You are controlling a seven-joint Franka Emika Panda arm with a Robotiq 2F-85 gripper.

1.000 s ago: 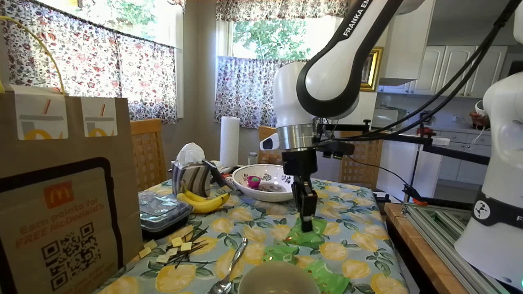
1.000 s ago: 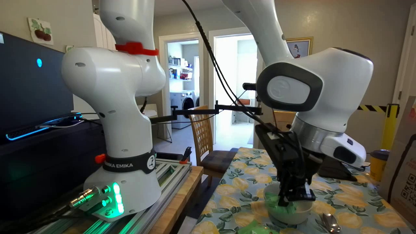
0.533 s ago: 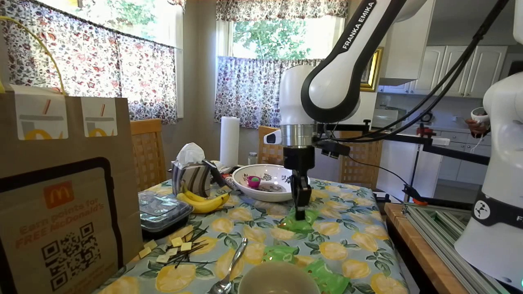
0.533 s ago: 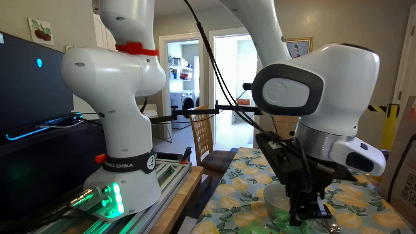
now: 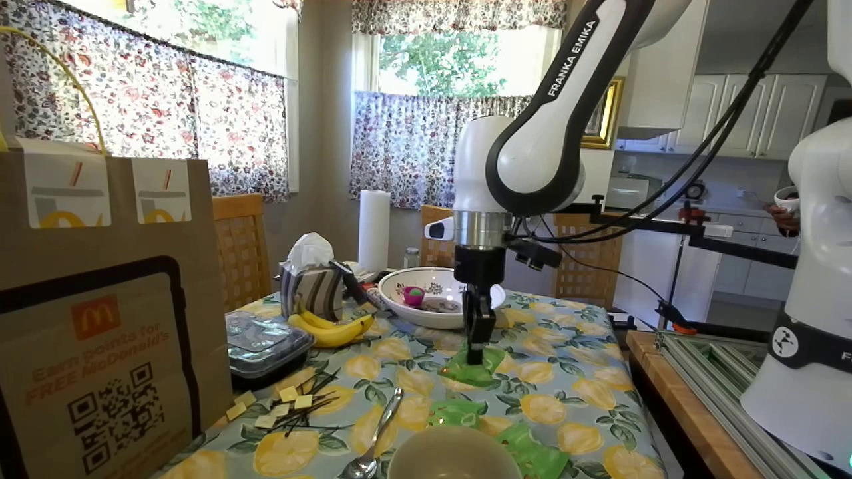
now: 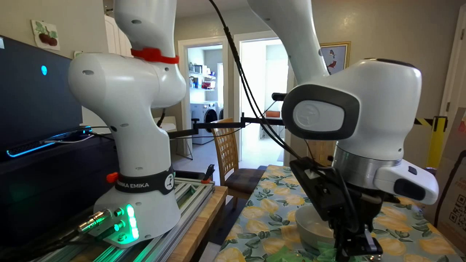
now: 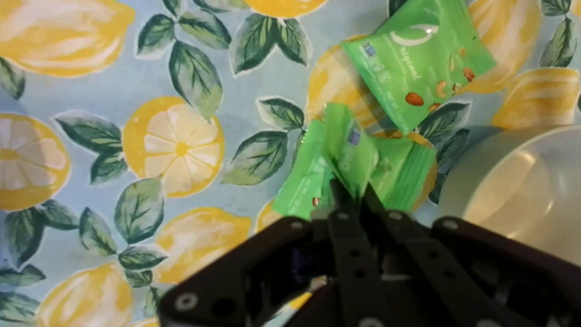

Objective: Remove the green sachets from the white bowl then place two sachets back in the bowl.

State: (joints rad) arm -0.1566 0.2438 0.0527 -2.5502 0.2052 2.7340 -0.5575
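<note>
My gripper points down and is shut on a green sachet, pinched and folded at its middle. In the wrist view the fingertips close on this sachet. It hangs low over the table; I cannot tell whether it touches the cloth. The white bowl stands beside it, cut off by the frame edge, and also shows in an exterior view. The visible part of its inside holds no sachet. Two other green sachets lie on the cloth near the bowl; one shows in the wrist view.
A wide patterned bowl with a small pink cup stands behind the gripper. Bananas, a tissue box, a plastic container, a spoon, dark sticks with yellow squares and a large paper bag are also there.
The gripper, still shut on the sachet, has moved a little to the right and down in an exterior view. The lying sachets and bowl have not moved.
</note>
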